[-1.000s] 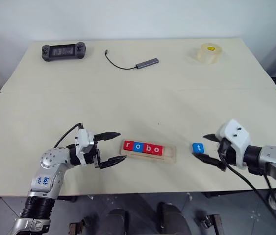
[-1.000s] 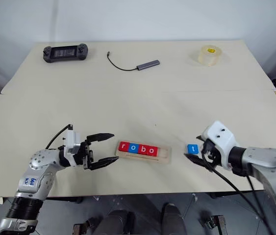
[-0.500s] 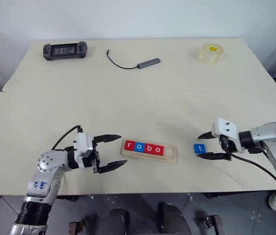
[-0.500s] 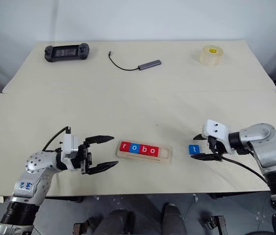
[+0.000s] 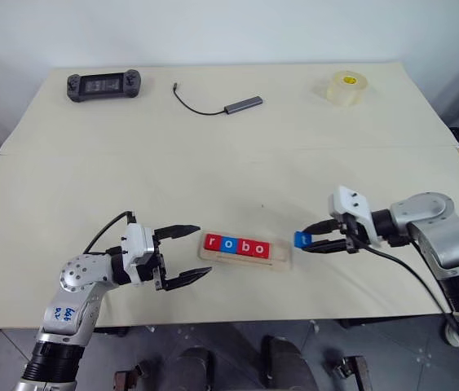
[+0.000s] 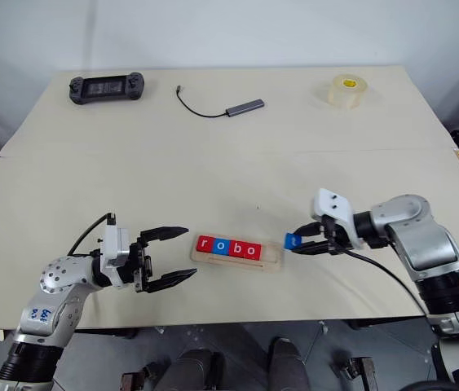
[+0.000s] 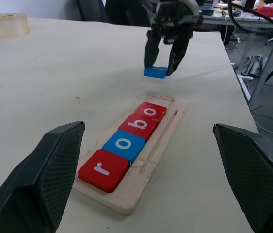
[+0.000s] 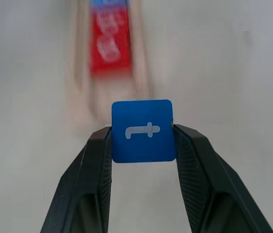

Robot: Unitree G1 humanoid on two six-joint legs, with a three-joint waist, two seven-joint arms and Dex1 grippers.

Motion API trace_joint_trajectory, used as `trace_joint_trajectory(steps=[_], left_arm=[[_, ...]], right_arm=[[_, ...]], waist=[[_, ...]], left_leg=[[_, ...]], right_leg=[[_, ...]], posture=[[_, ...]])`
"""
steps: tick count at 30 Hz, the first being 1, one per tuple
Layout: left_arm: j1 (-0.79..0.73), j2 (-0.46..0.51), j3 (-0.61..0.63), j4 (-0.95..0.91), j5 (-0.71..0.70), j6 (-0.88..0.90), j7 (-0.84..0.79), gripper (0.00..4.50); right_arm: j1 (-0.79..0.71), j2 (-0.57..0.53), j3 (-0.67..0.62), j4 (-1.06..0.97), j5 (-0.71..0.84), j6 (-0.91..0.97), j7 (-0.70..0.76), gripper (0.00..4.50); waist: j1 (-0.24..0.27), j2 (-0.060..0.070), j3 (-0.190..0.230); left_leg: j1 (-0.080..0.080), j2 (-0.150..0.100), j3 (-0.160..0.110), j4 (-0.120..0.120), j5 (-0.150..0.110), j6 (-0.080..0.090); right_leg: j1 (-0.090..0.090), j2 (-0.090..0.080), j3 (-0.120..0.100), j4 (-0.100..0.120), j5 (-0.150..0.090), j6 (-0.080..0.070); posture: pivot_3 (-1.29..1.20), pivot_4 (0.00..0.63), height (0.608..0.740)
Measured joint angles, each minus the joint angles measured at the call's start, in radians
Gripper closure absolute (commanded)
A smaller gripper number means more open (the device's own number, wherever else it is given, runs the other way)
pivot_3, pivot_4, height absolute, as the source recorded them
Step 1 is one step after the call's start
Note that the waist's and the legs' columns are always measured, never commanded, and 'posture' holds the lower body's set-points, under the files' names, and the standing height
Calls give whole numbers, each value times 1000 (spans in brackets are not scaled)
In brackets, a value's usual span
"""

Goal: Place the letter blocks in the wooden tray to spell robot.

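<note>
Blue t block (image 8: 142,131) pinched by side edges in my right gripper (image 5: 315,242), just off wooden tray (image 5: 282,261) end slot; r-o-b-o seated. Light, rigid, smooth tile, may slip. Left gripper (image 5: 188,255) spread, empty.

**Count of things on the tabletop**

Five letter blocks: three red (image 5: 213,241) and two blue (image 5: 229,243). Four sit in the one tray (image 5: 282,261) near the front edge; the fifth, the blue t (image 8: 143,131), is just off its right end. Along the far edge: one controller (image 5: 104,84), one hub (image 5: 244,103) with cable, one tape roll (image 5: 348,86).
</note>
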Motion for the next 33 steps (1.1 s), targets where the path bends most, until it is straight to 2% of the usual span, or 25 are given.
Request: trace_joint_trajectory(steps=[3, 6, 11, 20, 28, 33], left_arm=[[4, -2, -2, -2, 0, 4, 8, 0], [9, -3, -3, -3, 0, 6, 12, 0], [8, -9, -12, -6, 0, 16, 17, 0], [9, -9, -12, -8, 0, 22, 26, 0], [8, -9, -11, -8, 0, 22, 33, 0], [7, -9, -10, -7, 0, 21, 35, 0]], right_arm=[[28, 0, 3, -156, 45, 135, -59, 3051], [57, 2, 26, -212, 38, 194, -125, 3051], [68, 12, 94, -209, -37, 193, -230, 3051], [56, 32, 109, -201, -56, 178, -261, 3051], [47, 37, 108, -202, -49, 191, -247, 357], [50, -19, 30, -207, -1, 196, -222, 357]], waist=[[15, 0, 0], [24, 0, 0], [21, 0, 0], [20, 0, 0], [20, 0, 0], [22, 0, 0]], left_leg=[[0, -1, -1, 0, 0, 0], [-1, -3, -1, 1, 0, 1], [-1, -3, 0, 0, 0, 1], [-1, -3, 0, 0, 0, 1], [-1, -3, 0, 0, 0, 1], [-1, -3, 0, 0, 0, 1]], right_leg=[[0, 0, -1, 0, 0, 0], [0, 0, 0, 0, 0, 0], [0, 0, 0, 0, 0, 0], [0, 1, 0, 1, 0, 0], [0, 1, 0, 1, 0, 0], [0, 1, 0, 0, 0, 0]], posture=[[0, 150, 740], [0, 150, 740], [0, 150, 740], [0, 150, 740], [0, 150, 740], [0, 150, 740]])
